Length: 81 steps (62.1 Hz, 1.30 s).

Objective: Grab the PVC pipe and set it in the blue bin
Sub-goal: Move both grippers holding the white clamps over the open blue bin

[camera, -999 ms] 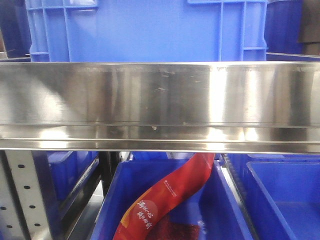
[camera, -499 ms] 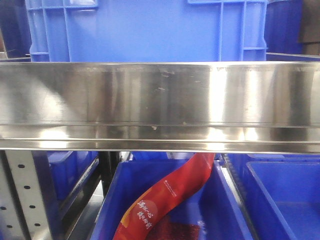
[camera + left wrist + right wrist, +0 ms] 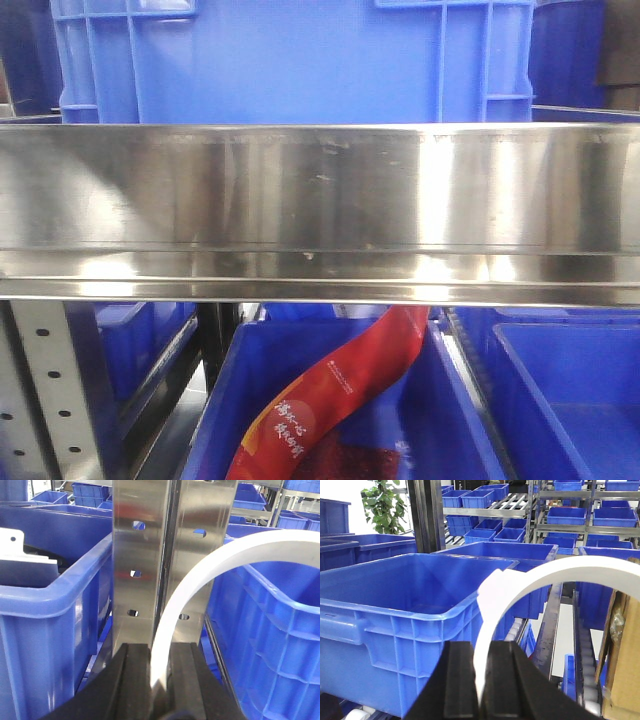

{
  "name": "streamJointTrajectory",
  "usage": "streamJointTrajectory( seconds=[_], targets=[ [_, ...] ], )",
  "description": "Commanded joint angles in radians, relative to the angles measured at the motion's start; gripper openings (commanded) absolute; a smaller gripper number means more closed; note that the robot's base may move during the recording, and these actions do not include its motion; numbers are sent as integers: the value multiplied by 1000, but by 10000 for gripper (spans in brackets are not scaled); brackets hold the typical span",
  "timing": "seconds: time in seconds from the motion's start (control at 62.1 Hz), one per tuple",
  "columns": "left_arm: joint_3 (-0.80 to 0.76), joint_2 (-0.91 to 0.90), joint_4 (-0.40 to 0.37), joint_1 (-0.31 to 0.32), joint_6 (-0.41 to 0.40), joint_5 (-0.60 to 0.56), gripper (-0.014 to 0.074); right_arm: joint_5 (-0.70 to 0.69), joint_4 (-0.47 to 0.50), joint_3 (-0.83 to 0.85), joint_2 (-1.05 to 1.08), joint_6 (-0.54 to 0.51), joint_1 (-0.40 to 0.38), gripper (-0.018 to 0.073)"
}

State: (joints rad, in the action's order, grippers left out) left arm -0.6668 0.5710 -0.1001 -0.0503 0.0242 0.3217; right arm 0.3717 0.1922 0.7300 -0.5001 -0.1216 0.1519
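In the left wrist view my left gripper (image 3: 160, 652) is shut on the end of a white curved PVC pipe (image 3: 200, 575). The pipe arcs up and to the right, over the rim of a blue bin (image 3: 280, 630). My right gripper (image 3: 484, 649) is likewise shut on a white curved PVC pipe (image 3: 560, 569). That pipe bends rightward beside a large empty blue bin (image 3: 395, 625) on the left. Neither gripper nor any pipe shows in the front-facing view.
A perforated steel upright (image 3: 145, 565) stands straight ahead of the left gripper, with a blue bin (image 3: 45, 615) holding white and black parts to its left. A steel shelf beam (image 3: 320, 210) fills the front view, over a lower bin (image 3: 225, 400) with a red packet (image 3: 330, 400). A roller rail (image 3: 582, 645) and cardboard box (image 3: 622, 650) lie right.
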Motion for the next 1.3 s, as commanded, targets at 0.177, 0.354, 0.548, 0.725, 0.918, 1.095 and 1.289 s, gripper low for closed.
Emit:
streamJointTrajectory(
  seconds=[0.177,0.354,0.548,0.725,0.918,1.095,1.289],
  targets=[
    [-13,-6,-54,5,-2,-19,-111,-35,30,2,5,-3,-1,-163],
    [-33,-6,-58,5,-2,10,-111,-22,57,18,5,-3,-1,-163],
    [-96,-4,-71,27,-2,13,-111,47,57,68,5,-3,-1,-163],
    [-112,6,-71,55,-2,13,-111,49,57,83,5,-3,-1,-163],
    [-112,6,-73,57,-2,13,-111,72,59,83,5,-3,-1,-163],
    [-112,6,-114,57,-2,16,-111,72,59,83,5,-3,-1,-163],
    [-116,6,-131,57,-2,89,-111,84,59,83,5,-3,-1,-163]
  ],
)
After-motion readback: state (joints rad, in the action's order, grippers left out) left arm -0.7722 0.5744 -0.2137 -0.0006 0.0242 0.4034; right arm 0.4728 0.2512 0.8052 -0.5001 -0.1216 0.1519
